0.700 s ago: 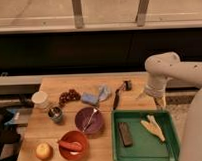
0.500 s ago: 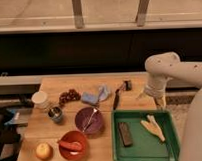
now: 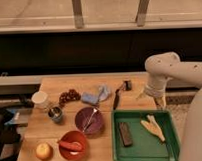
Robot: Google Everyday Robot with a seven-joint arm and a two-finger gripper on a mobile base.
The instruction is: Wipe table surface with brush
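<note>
The light tan wooden table surface [image 3: 104, 145] fills the lower middle of the camera view. The slim black brush [image 3: 118, 95] lies on it at the back right, its blocky head [image 3: 126, 85] toward the far edge and its handle pointing to the green tray. My gripper [image 3: 156, 99] hangs from the white arm [image 3: 166, 67] at the table's right edge, above the tray's far right corner and to the right of the brush, apart from it.
A green tray [image 3: 169, 145] holds a dark rectangular block [image 3: 125, 133] and a pale yellow item [image 3: 153, 127]. Also on the table: purple bowl [image 3: 89, 120], red bowl [image 3: 71, 144], apple [image 3: 44, 150], metal cup [image 3: 55, 114], white cup [image 3: 40, 99], grapes [image 3: 70, 95], blue cloth [image 3: 95, 94].
</note>
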